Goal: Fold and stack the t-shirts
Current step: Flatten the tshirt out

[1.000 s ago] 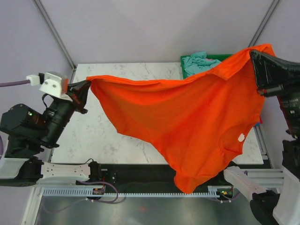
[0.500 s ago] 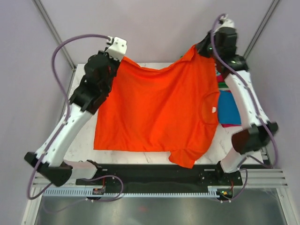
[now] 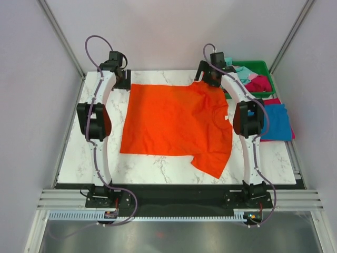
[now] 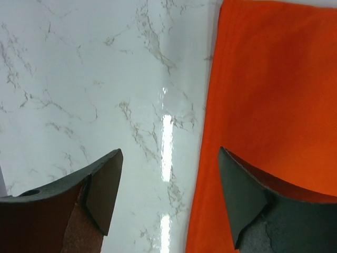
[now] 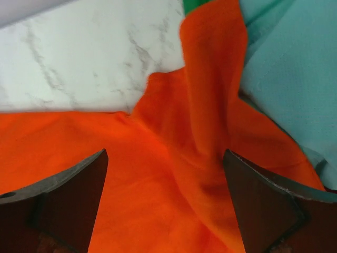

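Orange tee (image 3: 176, 124) lay spread at frame centre. Left gripper (image 4: 169, 158) and right gripper (image 5: 165, 155) stood at its upper corners, jaws spread, gripping nothing.

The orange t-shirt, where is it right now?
In the top view the orange t-shirt lies spread out on the middle of the marble table, its far right corner near the green tray.

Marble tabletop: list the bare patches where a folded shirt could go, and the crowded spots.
Free: the near strip of the white marble table in front of the bright orange fabric t-shirt, and the left margin outside the left arm. Crowded: the right side, with the full green plastic tray and the blue t-shirt.
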`<state>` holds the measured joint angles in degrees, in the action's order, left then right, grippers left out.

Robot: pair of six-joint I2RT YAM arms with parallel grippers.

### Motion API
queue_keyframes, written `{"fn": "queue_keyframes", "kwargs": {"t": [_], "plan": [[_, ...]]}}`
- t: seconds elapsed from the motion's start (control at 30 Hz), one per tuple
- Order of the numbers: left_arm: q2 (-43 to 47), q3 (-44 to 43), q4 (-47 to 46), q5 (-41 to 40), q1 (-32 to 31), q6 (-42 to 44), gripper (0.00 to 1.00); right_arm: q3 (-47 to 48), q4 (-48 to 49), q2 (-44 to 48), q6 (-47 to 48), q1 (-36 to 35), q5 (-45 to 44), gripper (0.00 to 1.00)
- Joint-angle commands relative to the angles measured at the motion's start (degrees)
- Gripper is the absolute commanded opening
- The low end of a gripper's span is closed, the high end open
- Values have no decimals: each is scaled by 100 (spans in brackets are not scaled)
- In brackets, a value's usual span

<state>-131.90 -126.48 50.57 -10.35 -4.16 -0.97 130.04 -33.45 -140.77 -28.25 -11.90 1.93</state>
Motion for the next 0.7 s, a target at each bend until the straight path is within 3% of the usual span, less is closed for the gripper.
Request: {"fn": "queue_keyframes", "kwargs": {"t": [0.0,0.13,0.23,0.37,0.5,0.67], "plan": [[1181,131,138,-246,-172,-597,80,-38,726,1480,302,-32,316,98],[2146,1368,-221,-12,-181,-1000,79,-873,822,2061,268,-66,492,98],[2807,3070,-1117,708,-190,-1387,78,-1647,1086,2545,320,-242,361,98],[2784,3847,-1953,1622,-199,-1932,77,-2262,1104,3081,408,-462,211,98],[2222,3859,-2515,2106,-208,-2205,77,-3562,1252,4099,452,-812,132,98],[1229,3069,-2613,2265,-287,-2451,76,-4995,1578,5364,391,-1121,44,98]]}}
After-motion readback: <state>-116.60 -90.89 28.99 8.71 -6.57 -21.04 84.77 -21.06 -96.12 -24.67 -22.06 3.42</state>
